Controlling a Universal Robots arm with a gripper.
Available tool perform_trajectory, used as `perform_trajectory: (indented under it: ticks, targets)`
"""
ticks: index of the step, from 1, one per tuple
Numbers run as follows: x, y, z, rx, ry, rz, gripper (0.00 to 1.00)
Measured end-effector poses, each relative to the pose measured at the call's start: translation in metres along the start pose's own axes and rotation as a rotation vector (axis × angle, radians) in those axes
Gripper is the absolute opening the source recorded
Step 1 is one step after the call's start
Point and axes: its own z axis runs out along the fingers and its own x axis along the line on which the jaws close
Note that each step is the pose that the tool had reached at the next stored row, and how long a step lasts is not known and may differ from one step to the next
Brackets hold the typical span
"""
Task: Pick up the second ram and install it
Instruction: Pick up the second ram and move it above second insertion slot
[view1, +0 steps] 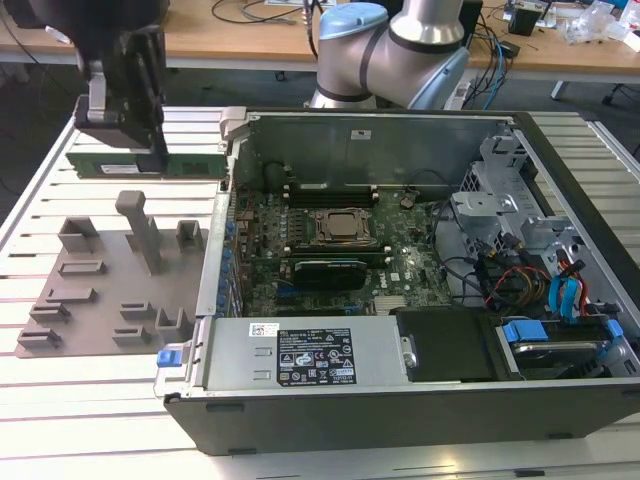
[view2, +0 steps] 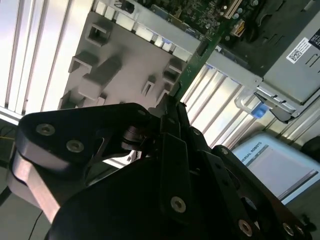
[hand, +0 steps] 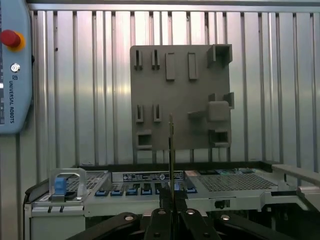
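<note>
Carrying step, judged: gripper (view1: 150, 158) clamped tight on the second ram (view1: 195, 163), held level at upper left of the exterior view above the grey fixture plate (view1: 100, 275), with alignment over a motherboard (view1: 410, 265) slot not yet made.

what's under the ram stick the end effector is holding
The gray fixture plate on the slatted table lies below the second ram. The end effector covers the stick's middle.

Slatted table (view1: 100, 420), grey fixture plate (view1: 105, 292), computer case (view1: 420, 405)
</note>
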Motion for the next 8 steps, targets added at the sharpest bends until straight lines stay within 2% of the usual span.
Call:
perform_trajectory:
  ticks: [3, 5, 8]
  targets:
    - [-0.0002, -0.0113, 0.0000, -0.0005, 0.0000, 0.000, 0.13]
    - [-0.0006, -0.0279, 0.0000, -0.0015, 0.0000, 0.000, 0.13]
    - [-0.0009, -0.0460, 0.0000, -0.0029, 0.0001, 0.000, 0.13]
